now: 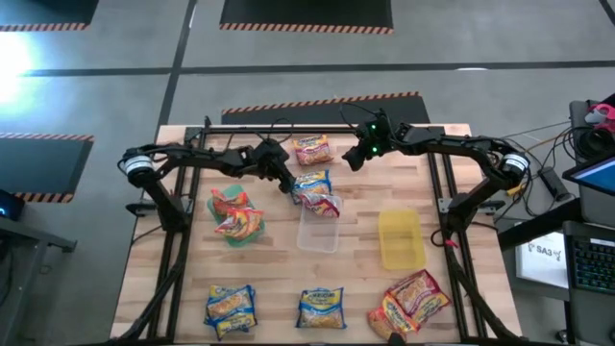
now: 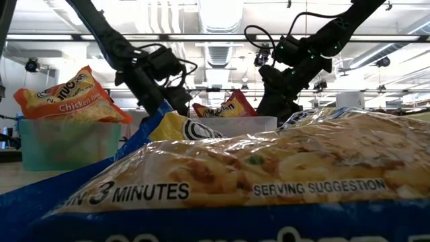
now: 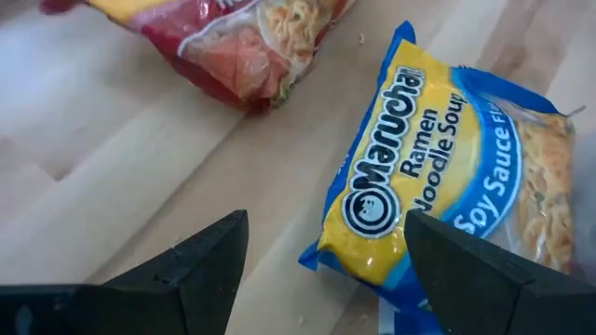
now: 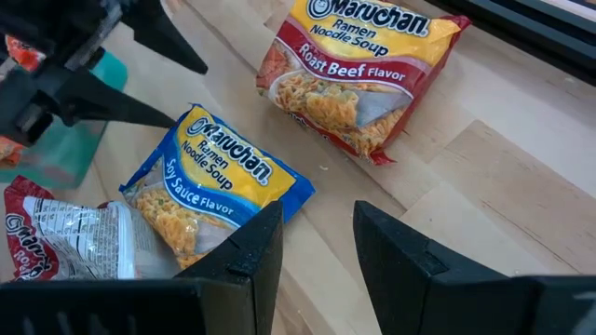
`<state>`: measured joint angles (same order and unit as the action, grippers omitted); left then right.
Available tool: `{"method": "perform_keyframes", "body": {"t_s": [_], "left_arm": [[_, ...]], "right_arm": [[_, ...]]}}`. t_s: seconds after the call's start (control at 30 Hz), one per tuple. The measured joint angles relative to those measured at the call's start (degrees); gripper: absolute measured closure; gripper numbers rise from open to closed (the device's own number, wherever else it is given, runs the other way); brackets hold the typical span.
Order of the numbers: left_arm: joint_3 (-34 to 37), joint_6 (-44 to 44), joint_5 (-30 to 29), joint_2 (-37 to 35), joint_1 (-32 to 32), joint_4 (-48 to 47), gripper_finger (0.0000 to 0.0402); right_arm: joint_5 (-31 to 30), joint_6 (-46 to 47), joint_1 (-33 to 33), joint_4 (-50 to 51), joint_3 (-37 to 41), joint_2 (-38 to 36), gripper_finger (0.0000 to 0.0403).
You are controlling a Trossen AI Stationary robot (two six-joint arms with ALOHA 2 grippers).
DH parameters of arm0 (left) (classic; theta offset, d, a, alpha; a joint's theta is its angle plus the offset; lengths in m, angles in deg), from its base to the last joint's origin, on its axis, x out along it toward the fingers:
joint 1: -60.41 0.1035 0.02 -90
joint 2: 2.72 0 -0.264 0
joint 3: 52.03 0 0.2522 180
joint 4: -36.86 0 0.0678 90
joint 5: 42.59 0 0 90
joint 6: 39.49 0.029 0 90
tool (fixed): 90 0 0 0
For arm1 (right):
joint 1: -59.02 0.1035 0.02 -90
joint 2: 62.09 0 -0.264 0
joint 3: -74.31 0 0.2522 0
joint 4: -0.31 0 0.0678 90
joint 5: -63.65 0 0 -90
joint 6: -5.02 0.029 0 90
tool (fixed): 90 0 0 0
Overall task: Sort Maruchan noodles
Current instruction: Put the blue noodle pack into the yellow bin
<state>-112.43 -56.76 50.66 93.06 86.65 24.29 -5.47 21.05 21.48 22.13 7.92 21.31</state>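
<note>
A blue-and-yellow Maruchan packet [image 3: 438, 158] lies flat on the wooden table [image 1: 192, 279], beside a red Roast Beef packet [image 4: 363, 70] farther back. My left gripper [image 3: 326, 223] is open and slants down over the blue packet's end, one finger on each side of its corner; no touch shows. My right gripper [image 4: 317, 212] hovers partly open above the table near both packets, with nothing between its fingers. Another red packet [image 1: 322, 200] leans on the rim of the clear bin [image 1: 319, 231].
A green bin [image 1: 235, 216] holding packets stands left of the clear bin, and a yellow bin [image 1: 401, 240] stands to its right. Three blue packets [image 1: 231, 306] [image 1: 321, 308] and a red-orange heap [image 1: 408, 303] lie along the near edge.
</note>
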Motion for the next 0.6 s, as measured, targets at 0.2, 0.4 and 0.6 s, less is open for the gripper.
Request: {"method": "perform_keyframes", "body": {"t_s": [0.2, 0.4, 0.6], "left_arm": [[3.00, -6.18, 3.09, 2.03, 0.59, 6.41, 0.0130], [2.39, -9.42, 7.79, 5.25, 0.57, 8.95, 0.0130], [2.24, -11.83, 10.80, 7.27, 0.65, 12.47, 0.0130]], "right_arm": [[0.00, 0.00, 0.02, 0.00, 0.00, 0.00, 0.0280], [0.00, 0.00, 0.02, -0.03, 0.00, 0.00, 0.0280], [0.00, 0.00, 0.02, -0.10, 0.00, 0.00, 0.0280]]}}
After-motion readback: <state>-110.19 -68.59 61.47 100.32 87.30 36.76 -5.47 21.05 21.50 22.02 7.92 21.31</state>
